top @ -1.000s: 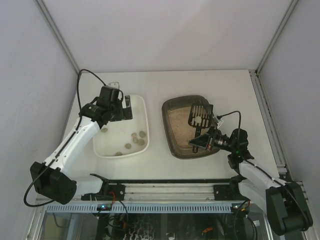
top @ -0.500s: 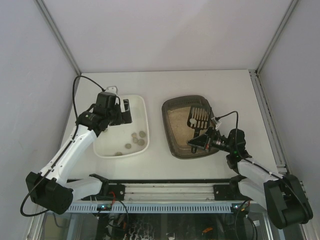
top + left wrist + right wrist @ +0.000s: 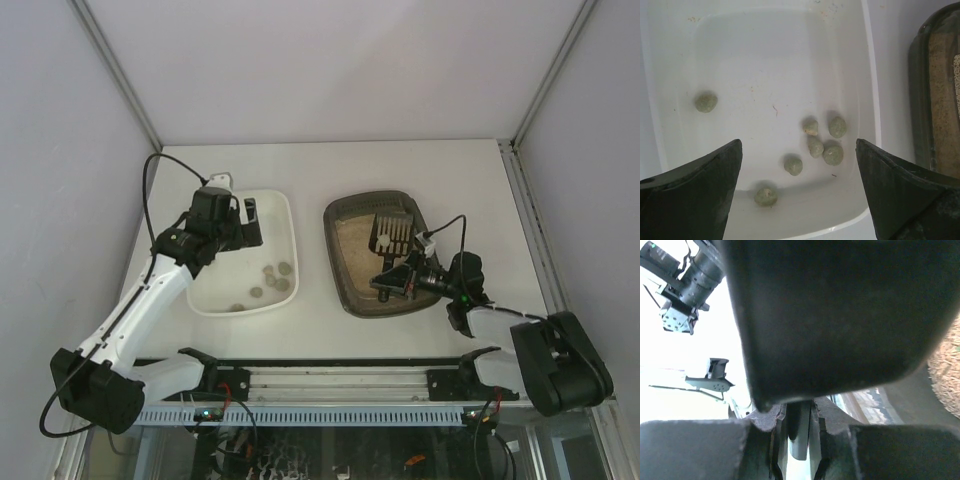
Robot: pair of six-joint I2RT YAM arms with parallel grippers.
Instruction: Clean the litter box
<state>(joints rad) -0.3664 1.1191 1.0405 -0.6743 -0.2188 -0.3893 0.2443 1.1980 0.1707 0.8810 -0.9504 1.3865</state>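
The litter box (image 3: 331,252) lies right of centre on the surface, beside the white tray (image 3: 199,292). We see the right pincer (image 3: 392,283) pinching the handle of the slotted scoop (image 3: 393,232), and the left pincer (image 3: 240,222) spread above the tray's clumps (image 3: 272,275). Risks, in our judgement: a hurried lift flings litter over the rim, and a tilted carry drops clumps between the trays.

Top view bright, even, soft shadows. Left wrist sharp. Right wrist blown out at 9 o'clock, scoop (image 3: 840,315) a blurred close-up.
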